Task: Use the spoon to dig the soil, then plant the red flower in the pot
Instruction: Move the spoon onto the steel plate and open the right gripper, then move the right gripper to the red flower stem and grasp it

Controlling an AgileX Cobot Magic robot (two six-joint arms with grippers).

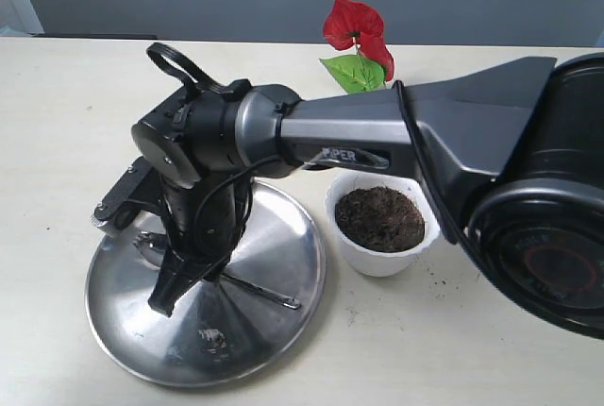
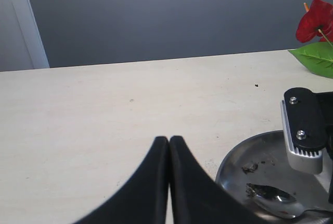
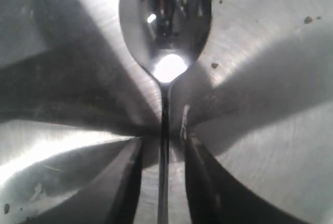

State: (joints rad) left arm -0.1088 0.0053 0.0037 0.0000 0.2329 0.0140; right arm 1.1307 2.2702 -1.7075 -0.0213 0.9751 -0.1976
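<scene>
Right pincer (image 3: 162, 174): I see its fingers apart, straddling the spoon (image 3: 165, 52) handle, not clamped.
Spoon: flat on the steel plate (image 1: 274, 274).
Left pincer (image 2: 169, 143): tips together, empty, above the bench (image 2: 104, 120).
Soil (image 1: 380, 218): in the pot (image 1: 377, 260).

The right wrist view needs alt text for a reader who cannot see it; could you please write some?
Close-up of the right gripper with its dark fingers either side of the thin handle of a shiny spoon, which lies on a steel plate flecked with soil crumbs.
</scene>
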